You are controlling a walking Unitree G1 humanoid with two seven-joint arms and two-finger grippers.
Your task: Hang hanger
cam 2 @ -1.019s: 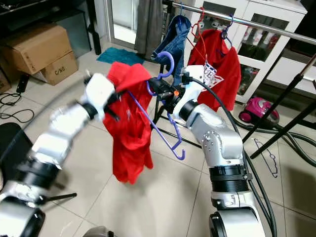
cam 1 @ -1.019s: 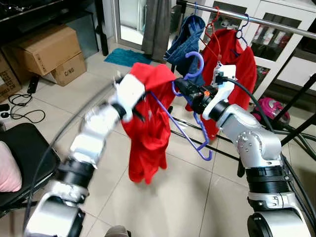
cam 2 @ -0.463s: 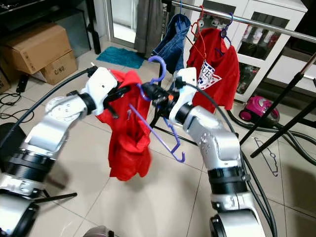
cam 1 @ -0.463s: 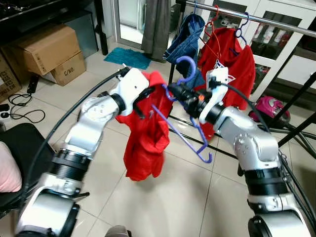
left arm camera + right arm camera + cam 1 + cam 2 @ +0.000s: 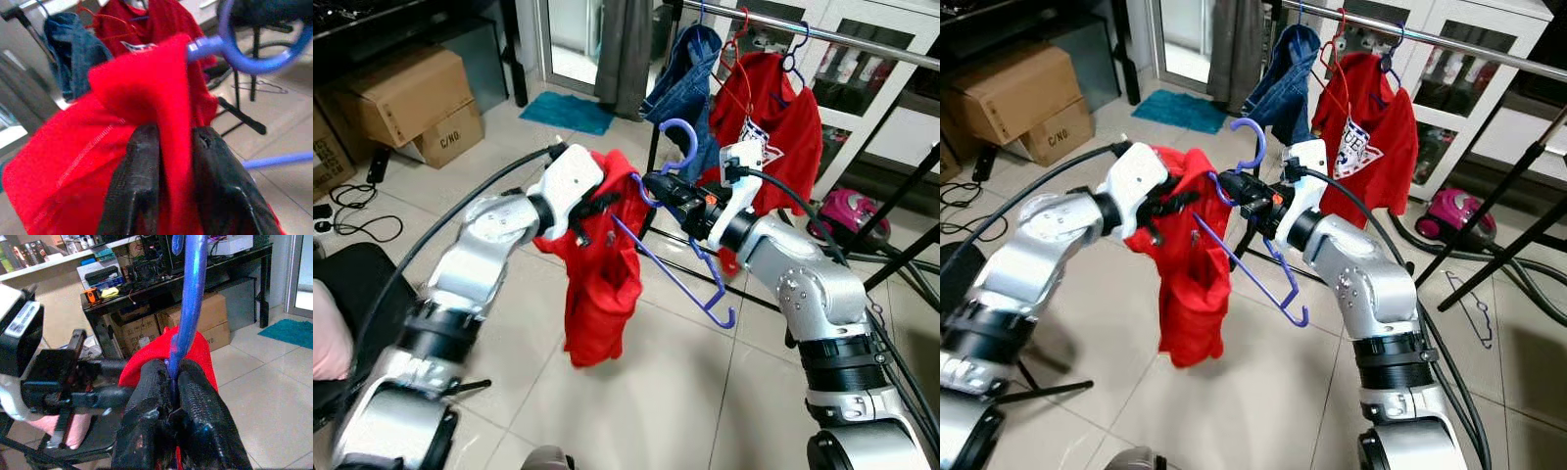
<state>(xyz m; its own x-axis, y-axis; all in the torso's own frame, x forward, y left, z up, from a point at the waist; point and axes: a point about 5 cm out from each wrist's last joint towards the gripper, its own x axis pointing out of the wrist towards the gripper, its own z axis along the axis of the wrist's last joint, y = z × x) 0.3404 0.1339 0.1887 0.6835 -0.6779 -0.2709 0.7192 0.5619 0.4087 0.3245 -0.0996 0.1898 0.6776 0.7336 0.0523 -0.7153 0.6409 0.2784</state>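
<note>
2 grippers shared it: right gripper (image 5: pixel 653 184) pinched the purple hanger (image 5: pixel 677 257), left gripper (image 5: pixel 604 203) clamped red shirt (image 5: pixel 602 294), probably threading it.

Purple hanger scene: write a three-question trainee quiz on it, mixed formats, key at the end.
1. True or false: the right gripper is shut on the purple hanger.
2. The left gripper pinches which item? A) red garment B) blue jeans C) cardboard box
3. Fill in: the clothes rail already carries a red shirt and ____.

Key: 1 true; 2 A; 3 blue jeans.
</note>
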